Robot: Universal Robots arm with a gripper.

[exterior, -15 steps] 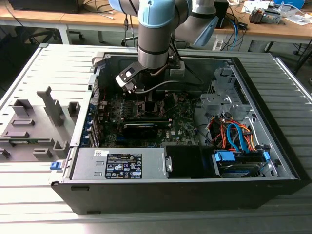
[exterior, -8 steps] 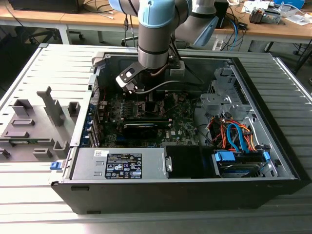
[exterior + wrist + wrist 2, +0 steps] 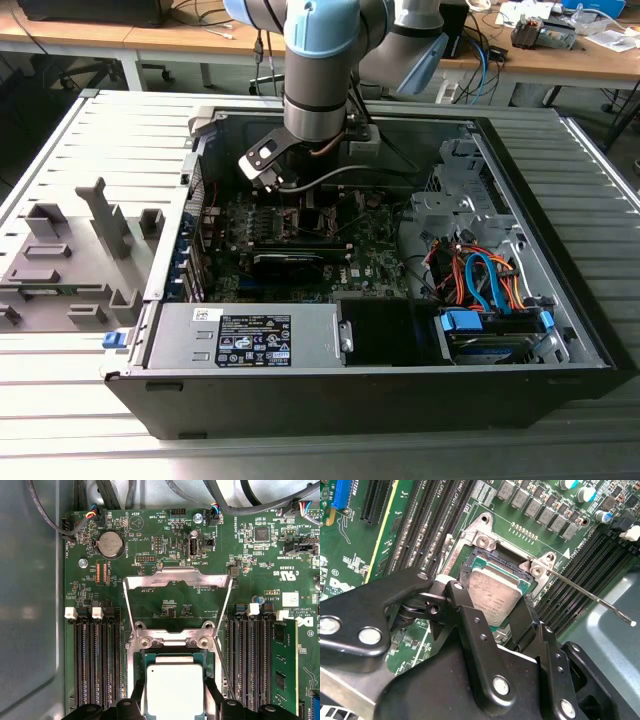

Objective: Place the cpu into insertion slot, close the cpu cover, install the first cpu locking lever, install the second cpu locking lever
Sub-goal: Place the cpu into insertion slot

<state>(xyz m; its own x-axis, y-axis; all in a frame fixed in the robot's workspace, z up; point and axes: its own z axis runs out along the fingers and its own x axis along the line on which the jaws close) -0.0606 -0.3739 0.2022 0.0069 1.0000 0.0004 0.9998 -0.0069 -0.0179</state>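
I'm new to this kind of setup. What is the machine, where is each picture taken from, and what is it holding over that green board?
The machine is one robot arm with a two-fingered gripper. The exterior view looks from off the arm at an open computer case lying on a ribbed metal table, with grey holders on the exterior view's left; the arm reaches down into the case. Both wrist views come from cameras riding on the arm, looking at the green motherboard. There the gripper is shut on the cpu, a pale square chip, pinched by two opposite edges at the insertion slot; whether it is fully seated I cannot tell. The cpu cover is swung open, and a thin locking lever sticks out unlatched beside the slot.
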